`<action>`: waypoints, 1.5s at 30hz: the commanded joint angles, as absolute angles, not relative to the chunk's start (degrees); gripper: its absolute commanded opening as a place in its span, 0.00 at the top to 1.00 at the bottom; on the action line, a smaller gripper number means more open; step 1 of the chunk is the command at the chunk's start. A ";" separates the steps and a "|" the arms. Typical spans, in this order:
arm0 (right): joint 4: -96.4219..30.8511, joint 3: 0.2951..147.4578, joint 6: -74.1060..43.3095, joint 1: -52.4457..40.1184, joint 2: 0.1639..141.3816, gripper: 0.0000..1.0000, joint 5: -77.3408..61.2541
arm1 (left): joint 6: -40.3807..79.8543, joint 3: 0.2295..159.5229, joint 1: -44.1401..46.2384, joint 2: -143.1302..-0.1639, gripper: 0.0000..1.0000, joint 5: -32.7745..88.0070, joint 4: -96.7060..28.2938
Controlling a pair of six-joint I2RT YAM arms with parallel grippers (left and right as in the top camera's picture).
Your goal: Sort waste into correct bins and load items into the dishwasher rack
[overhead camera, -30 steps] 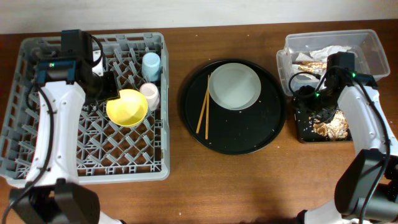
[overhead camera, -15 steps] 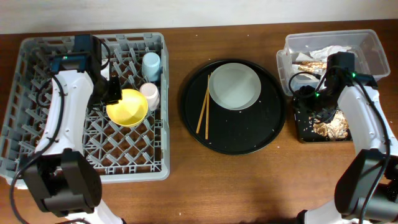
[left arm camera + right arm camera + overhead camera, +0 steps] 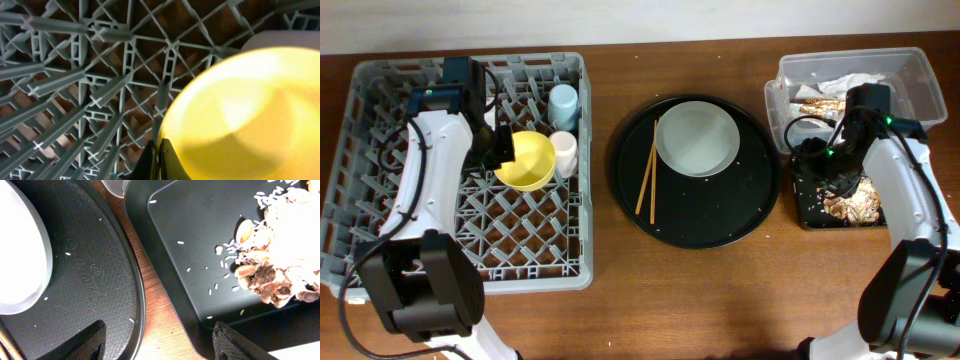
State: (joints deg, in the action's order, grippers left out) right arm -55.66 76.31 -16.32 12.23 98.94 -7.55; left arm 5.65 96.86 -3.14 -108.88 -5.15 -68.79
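Observation:
In the dishwasher rack (image 3: 380, 230) a yellow bowl (image 3: 525, 160) leans slightly on the pegs, and my left gripper (image 3: 503, 147) is shut on its left rim. The left wrist view shows the two fingers (image 3: 159, 157) pinching the edge of the bowl (image 3: 240, 115). A light-blue cup (image 3: 563, 103) and a pink cup (image 3: 563, 152) stand just right of it. A white plate (image 3: 697, 137) and chopsticks (image 3: 647, 180) lie on the round black tray (image 3: 720, 220). My right gripper (image 3: 157, 342) hangs open over the strip of table between that round tray and the black rectangular tray (image 3: 200, 240).
Food scraps (image 3: 270, 275) and rice grains lie in the black rectangular tray, with nut shells (image 3: 855, 205) at its near end. The clear tub (image 3: 910, 75) behind it holds white napkins (image 3: 845, 82). Upright pegs (image 3: 90, 75) crowd the rack floor around the bowl.
My left gripper has moved down and closed on the yellow bowl's rim, and the bowl has shifted slightly toward the cups. The right arm has not moved.

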 commanded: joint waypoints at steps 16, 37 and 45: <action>-55.83 76.05 -16.29 12.40 97.86 0.30 -6.87 | 14.81 108.36 23.44 -95.61 0.99 -58.67 -93.14; -55.66 76.05 -16.29 12.40 97.86 0.31 -6.85 | 27.35 83.11 31.27 -96.92 1.00 -77.80 -78.02; -55.66 76.05 -16.27 12.40 97.86 0.30 -6.83 | 33.10 83.11 32.86 -105.30 1.00 -76.55 -78.02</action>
